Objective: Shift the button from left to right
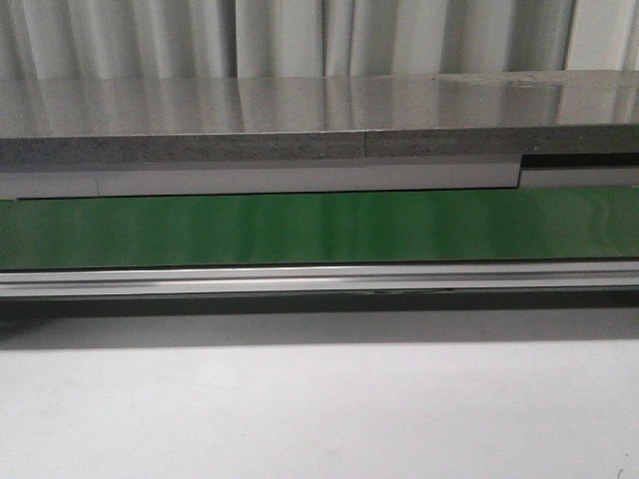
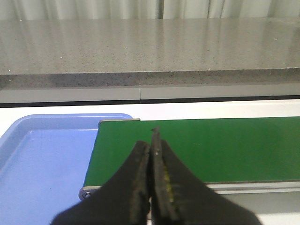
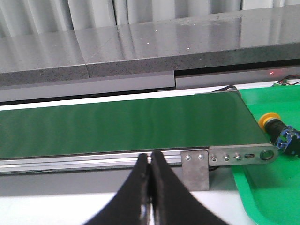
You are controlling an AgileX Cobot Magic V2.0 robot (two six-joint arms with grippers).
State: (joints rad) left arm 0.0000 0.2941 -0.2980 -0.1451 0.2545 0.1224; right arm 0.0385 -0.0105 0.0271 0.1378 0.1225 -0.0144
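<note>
The button (image 3: pixel 278 130), yellow cap on a black body with small markings, lies on its side in the green tray (image 3: pixel 276 187) just past the right end of the green conveyor belt (image 3: pixel 126 124). It shows only in the right wrist view. My right gripper (image 3: pixel 150 158) is shut and empty, in front of the belt's rail, well left of the button. My left gripper (image 2: pixel 151 143) is shut and empty over the left end of the belt (image 2: pixel 211 145). Neither gripper appears in the front view.
A blue tray (image 2: pixel 42 164) sits at the belt's left end and holds nothing visible. A grey stone counter (image 1: pixel 300 125) runs behind the belt (image 1: pixel 319 225). A metal rail (image 1: pixel 319 277) with a bracket (image 3: pixel 196 166) edges the belt's front, above the white table (image 1: pixel 319 409).
</note>
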